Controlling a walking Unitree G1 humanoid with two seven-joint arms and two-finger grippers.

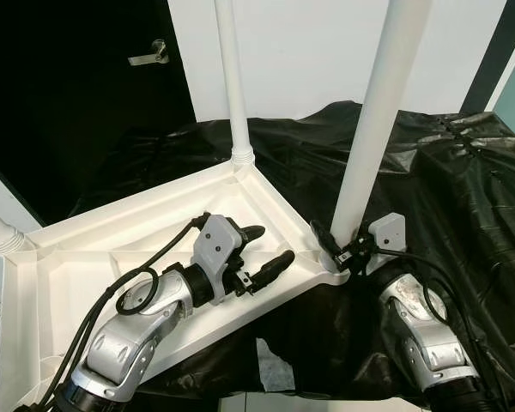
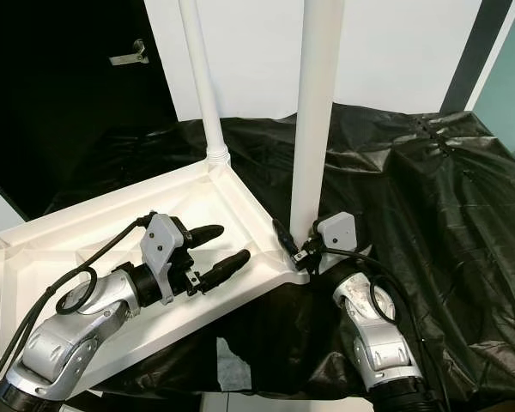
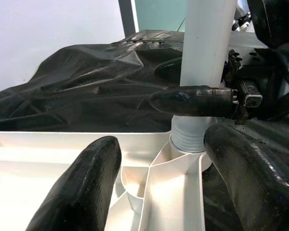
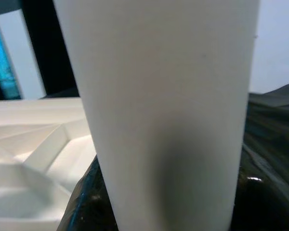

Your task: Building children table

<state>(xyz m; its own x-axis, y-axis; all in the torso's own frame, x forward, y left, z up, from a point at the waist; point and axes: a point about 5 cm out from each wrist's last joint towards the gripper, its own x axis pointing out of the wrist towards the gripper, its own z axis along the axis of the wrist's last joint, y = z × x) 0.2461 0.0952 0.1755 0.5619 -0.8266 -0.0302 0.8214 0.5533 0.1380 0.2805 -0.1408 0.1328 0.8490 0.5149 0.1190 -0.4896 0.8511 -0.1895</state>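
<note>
right tool [image 1: 342, 249] pinching table leg [image 1: 373, 129], top cut off | left tool [image 1: 259, 251] spread over tabletop [image 1: 94, 232]

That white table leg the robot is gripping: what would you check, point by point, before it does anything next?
1. Right gripper closed around the near leg low down, by the corner: ok.
2. Near leg standing upright in the corner socket of the upturned tabletop: ok.
3. Leg screwed fully home: cannot tell; ribbed threads show above the socket in the left wrist view.
4. Left gripper open, over the tabletop's underside, holding nothing: ok.
5. Far leg upright in its corner: ok.
6. Tabletop resting steadily on the black sheet: cannot tell; the near corner is close to the sheet's front edge.
</note>
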